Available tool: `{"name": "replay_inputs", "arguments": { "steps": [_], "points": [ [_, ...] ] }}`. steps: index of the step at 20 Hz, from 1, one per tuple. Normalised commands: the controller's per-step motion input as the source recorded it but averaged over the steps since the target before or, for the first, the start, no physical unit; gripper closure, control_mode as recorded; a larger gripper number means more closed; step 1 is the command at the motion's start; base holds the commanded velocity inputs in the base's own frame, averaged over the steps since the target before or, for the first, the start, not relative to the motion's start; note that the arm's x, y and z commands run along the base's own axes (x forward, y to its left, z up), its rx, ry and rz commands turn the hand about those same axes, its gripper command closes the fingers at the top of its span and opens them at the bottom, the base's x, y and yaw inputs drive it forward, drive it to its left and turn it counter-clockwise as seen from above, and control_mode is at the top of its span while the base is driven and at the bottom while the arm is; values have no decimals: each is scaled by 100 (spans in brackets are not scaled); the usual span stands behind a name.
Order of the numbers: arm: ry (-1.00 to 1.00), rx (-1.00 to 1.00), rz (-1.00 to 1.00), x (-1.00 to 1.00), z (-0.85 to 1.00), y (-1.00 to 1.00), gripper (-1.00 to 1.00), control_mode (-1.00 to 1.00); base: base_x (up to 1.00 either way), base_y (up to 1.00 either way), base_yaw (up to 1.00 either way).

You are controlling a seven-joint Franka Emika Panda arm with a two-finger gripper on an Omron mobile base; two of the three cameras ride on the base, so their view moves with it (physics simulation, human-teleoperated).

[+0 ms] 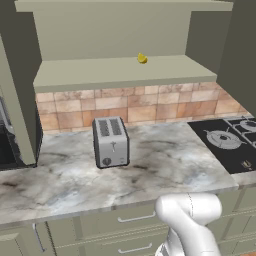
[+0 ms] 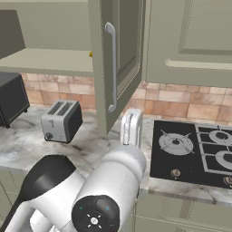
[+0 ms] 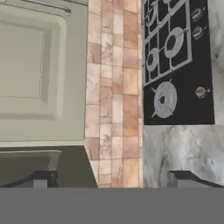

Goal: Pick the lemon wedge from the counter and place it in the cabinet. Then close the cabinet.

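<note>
The lemon wedge (image 1: pixel 142 59) sat in the cabinet (image 1: pixel 125 72). My gripper (image 3: pixel 112 179) was wide open, holding nothing. Next I needed to shut the door (image 2: pixel 118 68).

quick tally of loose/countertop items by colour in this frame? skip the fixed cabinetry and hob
Yellow: 1, the lemon wedge, lying on the shelf of the open cabinet
Silver: 1, the toaster, standing on the counter
Black: 1, the boxy appliance at the counter's left end
Total: 3
</note>
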Motion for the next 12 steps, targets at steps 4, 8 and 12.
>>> {"name": "replay_inputs", "arguments": {
  "steps": [4,8,12],
  "points": [
    [-14,17,0,76,0,-14,-100,-100,0,0,0],
    [-13,20,0,60,0,-42,-100,-100,0,0,0],
    [-11,22,5,66,0,-43,-100,-100,0,0,0]
  ]
}}
